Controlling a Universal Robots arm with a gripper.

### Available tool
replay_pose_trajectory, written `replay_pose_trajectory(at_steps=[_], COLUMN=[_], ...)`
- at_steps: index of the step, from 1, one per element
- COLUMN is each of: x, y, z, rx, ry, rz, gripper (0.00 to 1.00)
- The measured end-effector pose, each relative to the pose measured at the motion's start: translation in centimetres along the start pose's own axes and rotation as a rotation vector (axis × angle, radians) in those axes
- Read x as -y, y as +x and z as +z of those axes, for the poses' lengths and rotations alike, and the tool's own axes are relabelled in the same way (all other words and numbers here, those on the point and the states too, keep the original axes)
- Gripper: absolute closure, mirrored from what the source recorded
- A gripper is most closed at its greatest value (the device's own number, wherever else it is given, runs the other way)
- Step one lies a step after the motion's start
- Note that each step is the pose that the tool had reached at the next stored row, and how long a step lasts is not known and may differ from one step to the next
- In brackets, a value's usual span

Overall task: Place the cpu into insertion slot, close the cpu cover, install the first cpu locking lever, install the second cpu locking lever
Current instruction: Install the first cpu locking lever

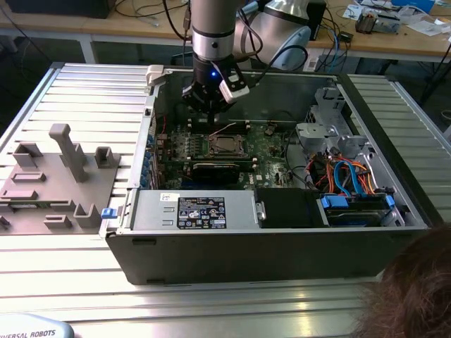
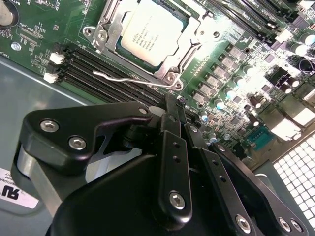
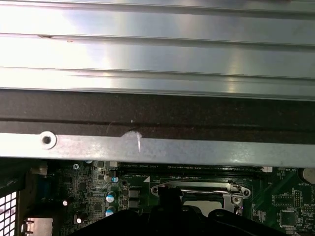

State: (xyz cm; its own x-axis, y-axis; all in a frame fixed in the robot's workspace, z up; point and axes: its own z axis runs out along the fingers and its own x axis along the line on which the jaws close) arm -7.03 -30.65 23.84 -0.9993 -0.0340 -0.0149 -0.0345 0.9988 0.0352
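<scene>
I count one small flat square cpu with a silvery-grey metal top (image 2: pixel 153 35), one square dark insertion slot with a silvery rim (image 2: pixel 173 74), and one thin silvery metal cpu cover with a square window (image 2: pixel 114 14), all on the one green motherboard (image 2: pixel 39 34) inside the one black computer case (image 1: pixel 282 246). The cpu already lies flat in the slot, its matte metal face showing through the cover's window, and the cover frame lies around it. One thin bent wire locking lever (image 2: pixel 130 77) shows in the second wrist view, standing raised from the socket's corner, its free end reaching out over the black ribbed memory slots (image 2: pixel 98 66). In the exterior view the socket (image 1: pixel 227 146) sits just below my fingers (image 1: pixel 210 113), at about six o'clock from them; my black, glossy, screw-studded fingers (image 2: pixel 172 105) hang just above the board near that lever, pressed together at the tips and gripping nothing. In the first wrist view the cover's bright frame (image 3: pixel 202 189) sits beyond my dark body, under the case's grey metal wall (image 3: pixel 157 150). The case stands on a ribbed aluminium bench (image 1: pixel 84 91), with one grey moulded fixture block (image 1: pixel 60 179) at nine o'clock from it.
</scene>
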Motion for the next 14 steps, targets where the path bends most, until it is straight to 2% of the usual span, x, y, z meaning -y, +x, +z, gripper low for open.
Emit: replay_pose_trajectory(at_steps=[14], x=[0.01], y=[0.0], z=[0.26], rx=[0.0001], ry=[-0.0001], rz=[0.0], gripper=[0.89])
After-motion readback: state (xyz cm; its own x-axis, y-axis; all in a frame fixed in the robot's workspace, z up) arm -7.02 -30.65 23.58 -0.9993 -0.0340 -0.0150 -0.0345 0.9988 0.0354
